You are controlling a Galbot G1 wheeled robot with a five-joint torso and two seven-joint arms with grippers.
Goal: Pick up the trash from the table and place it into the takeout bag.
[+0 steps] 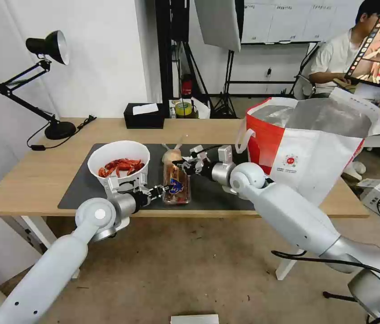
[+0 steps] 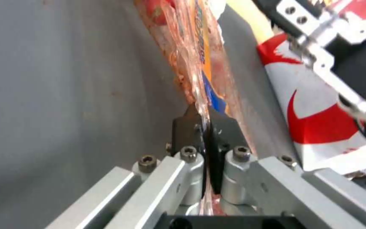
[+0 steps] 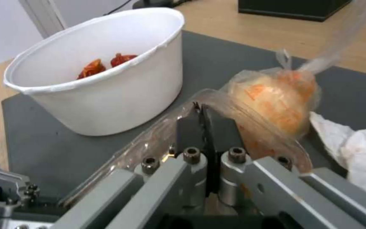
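Note:
The clear hinged tray [image 1: 176, 184] with orange scraps lies over the middle of the dark mat [image 1: 82, 189] on the table [image 1: 32, 180]. My left gripper [image 1: 160, 191] is shut on its left edge, and my right gripper [image 1: 185, 165] is shut on its far rim [image 3: 157, 140]. The knotted clear bag with a beige lump [image 1: 172, 155] [image 3: 276, 98] sits just behind the tray. To its left stands the white bowl of red crayfish shells [image 1: 118, 163] [image 3: 102, 79]. A crumpled white tissue [image 3: 356, 152] lies beside the knotted bag. The takeout bag [image 1: 306, 144] [image 2: 314, 108] stands open at the table's right end.
A black tissue box [image 1: 144, 115] sits at the table's back edge with a small taped roll [image 1: 183, 109] beside it. A black desk lamp [image 1: 48, 49] stands at the back left, its cable trailing on the wood. The floor in front has a flat white object on it.

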